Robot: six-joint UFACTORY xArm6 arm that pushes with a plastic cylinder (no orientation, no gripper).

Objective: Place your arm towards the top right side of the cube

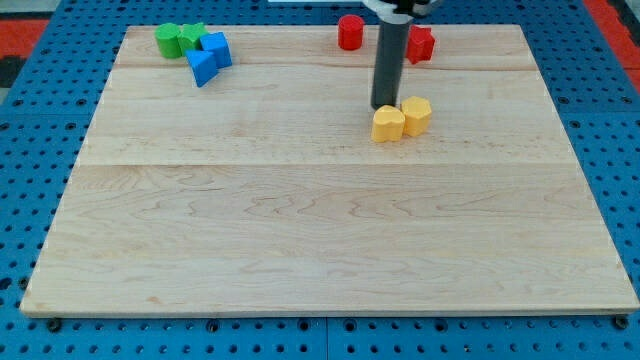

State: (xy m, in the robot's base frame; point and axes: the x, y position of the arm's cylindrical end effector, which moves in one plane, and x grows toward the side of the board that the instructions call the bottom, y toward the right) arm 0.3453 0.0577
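My tip [384,106] rests on the wooden board [320,220], just above and touching the upper left of a yellow heart-shaped block [388,124]. A yellow hexagonal block [417,114] sits right of that, touching it. A blue cube [216,48] lies at the top left, with a blue triangular block [201,68] below it. Two green blocks [169,40] [192,34] sit left of the blue cube. A red cylinder [349,32] stands at the top centre. A red block [421,44] sits right of the rod, partly hidden by it.
The board lies on a blue pegboard surface [30,120] that surrounds it on all sides. The rod's upper part leaves the view at the top centre.
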